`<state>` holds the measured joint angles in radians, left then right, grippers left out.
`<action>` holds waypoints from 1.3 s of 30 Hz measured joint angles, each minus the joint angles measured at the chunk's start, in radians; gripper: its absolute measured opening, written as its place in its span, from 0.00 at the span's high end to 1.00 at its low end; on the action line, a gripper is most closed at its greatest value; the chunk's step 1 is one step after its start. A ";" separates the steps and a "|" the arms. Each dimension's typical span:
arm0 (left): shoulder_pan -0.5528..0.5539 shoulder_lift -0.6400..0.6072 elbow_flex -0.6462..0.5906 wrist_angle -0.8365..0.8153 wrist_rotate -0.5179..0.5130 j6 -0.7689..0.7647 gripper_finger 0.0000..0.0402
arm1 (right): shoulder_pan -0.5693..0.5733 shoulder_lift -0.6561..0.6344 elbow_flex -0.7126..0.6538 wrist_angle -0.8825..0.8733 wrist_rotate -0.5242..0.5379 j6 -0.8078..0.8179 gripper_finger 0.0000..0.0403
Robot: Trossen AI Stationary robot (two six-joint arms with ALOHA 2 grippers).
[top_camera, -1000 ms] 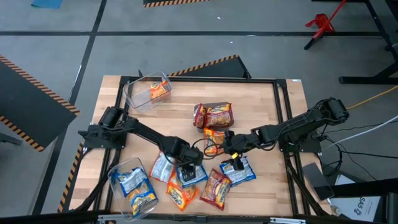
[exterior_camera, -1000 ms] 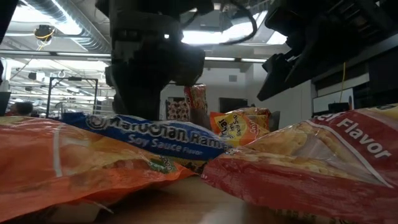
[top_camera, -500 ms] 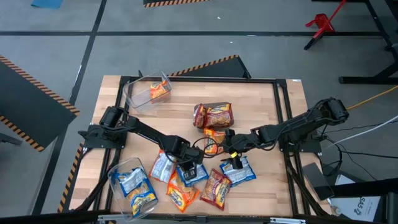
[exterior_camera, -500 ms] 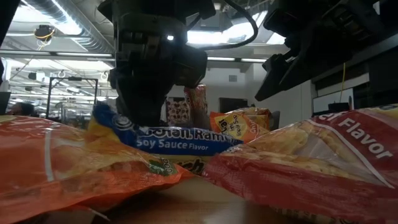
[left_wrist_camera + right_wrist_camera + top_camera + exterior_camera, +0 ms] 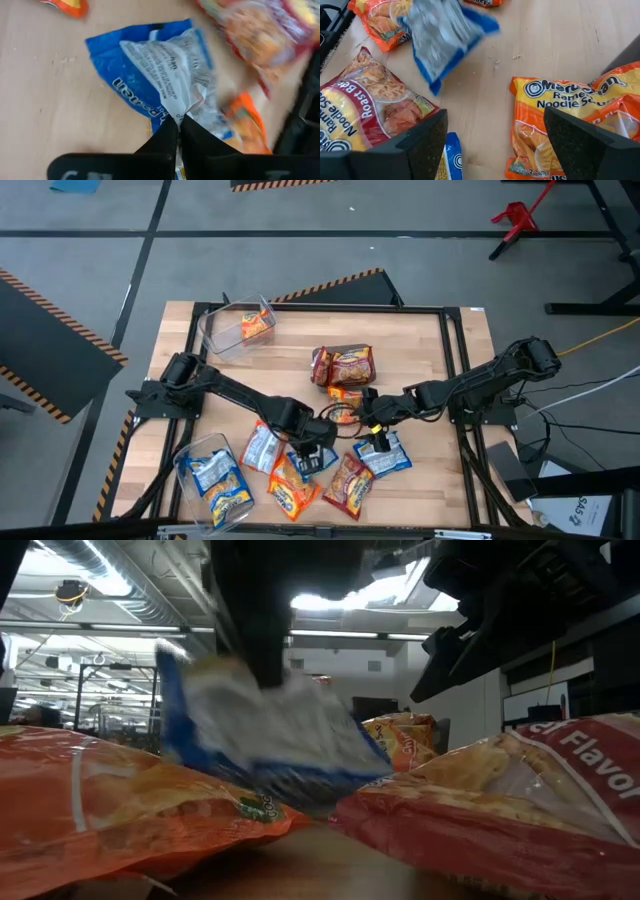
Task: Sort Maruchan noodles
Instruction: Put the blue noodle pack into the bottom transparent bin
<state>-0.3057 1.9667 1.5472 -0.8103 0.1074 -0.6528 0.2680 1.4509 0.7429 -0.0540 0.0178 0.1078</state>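
The Maruchan noodles lie scattered on the wooden table [image 5: 430, 350]: red packets [image 5: 341, 365], orange ones [image 5: 290, 492] and blue-and-white ones [image 5: 262, 448]. My left gripper [image 5: 315, 446] is near the table's front middle, shut on a blue-and-white packet [image 5: 150, 70], which shows raised and tilted in the low view [image 5: 270, 730]. My right gripper [image 5: 373, 442] stands open just to the right, above another blue packet [image 5: 388, 457] and touching nothing. Its fingers [image 5: 405, 145] are spread wide. My left gripper pinches a crumpled ridge of wrapper [image 5: 186, 107] on the packet's printed back, near its middle, between its two fingertips. The fingers come from above, pointing down. The packet hangs tilted steeply below them. I cannot tell whether its low edge [image 5: 300, 790] still rests on the neighbouring packets.
A clear bin [image 5: 232, 330] holding an orange packet lies at the far left. A second clear bin [image 5: 210, 478] with blue packets stands at the near left. A red packet [image 5: 365, 105] and an orange packet [image 5: 565, 115] flank my right gripper. Bare wood stretches toward the far right.
My left gripper has shut on the blue-and-white packet, which lay flat on the other packets, and has risen with it. The packet has tipped up steeply, its wrapper bunched at the fingertips. My right gripper has kept still and open.
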 joint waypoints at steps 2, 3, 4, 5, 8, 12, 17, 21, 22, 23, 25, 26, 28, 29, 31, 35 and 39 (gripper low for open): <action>-0.017 0.000 0.064 -0.099 -0.003 0.001 1.00 | 0.000 0.000 0.000 0.000 0.000 0.000 0.23; -0.028 0.000 0.097 -0.157 -0.009 0.001 1.00 | 0.000 0.000 0.000 0.000 0.000 0.000 0.23; -0.040 0.000 0.132 -0.222 -0.015 -0.002 1.00 | 0.000 0.000 0.000 0.000 0.000 0.000 0.23; -0.053 0.000 0.166 -0.276 -0.020 -0.012 1.00 | 0.000 0.000 0.000 0.000 0.000 0.000 0.23; -0.099 0.000 0.264 -0.422 -0.023 -0.060 1.00 | 0.000 0.000 0.000 0.001 0.000 0.000 0.23; -0.166 -0.002 0.409 -0.603 -0.019 -0.147 1.00 | 0.000 0.000 0.000 0.001 0.000 0.000 0.23; -0.252 -0.005 0.555 -0.767 -0.020 -0.279 1.00 | 0.000 0.000 0.000 0.001 0.001 0.015 0.23; -0.337 -0.019 0.567 -0.760 -0.021 -0.390 1.00 | 0.000 0.000 -0.001 0.003 0.002 0.043 0.23; -0.359 -0.020 0.563 -0.760 -0.016 -0.421 1.00 | 0.000 0.000 -0.001 0.004 0.002 0.043 0.23; -0.382 -0.020 0.562 -0.761 -0.014 -0.450 1.00 | 0.000 0.000 -0.001 0.005 0.002 0.044 0.23; -0.430 -0.020 0.561 -0.761 -0.016 -0.510 1.00 | 0.001 0.000 -0.001 0.007 0.002 0.044 0.23; -0.448 -0.022 0.561 -0.761 -0.017 -0.543 1.00 | 0.001 0.000 -0.001 0.007 0.002 0.044 0.23; -0.487 -0.023 0.561 -0.761 -0.022 -0.614 1.00 | 0.001 0.000 -0.001 0.008 0.002 0.044 0.23; -0.505 -0.023 0.561 -0.761 -0.027 -0.642 1.00 | 0.001 0.000 -0.001 0.008 0.002 0.044 0.23; -0.542 -0.023 0.561 -0.761 -0.045 -0.700 1.00 | 0.001 0.000 -0.001 0.008 0.009 0.044 0.23; -0.593 -0.023 0.540 -0.761 -0.065 -0.791 1.00 | 0.001 0.000 0.000 0.009 0.019 0.044 0.23; -0.633 -0.068 0.489 -0.760 -0.086 -0.885 1.00 | 0.000 0.000 -0.001 0.013 0.019 0.048 0.23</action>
<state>-0.9389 1.8988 2.0366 -1.5704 0.0213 -1.5375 0.2680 1.4506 0.7423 -0.0414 0.0372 0.1553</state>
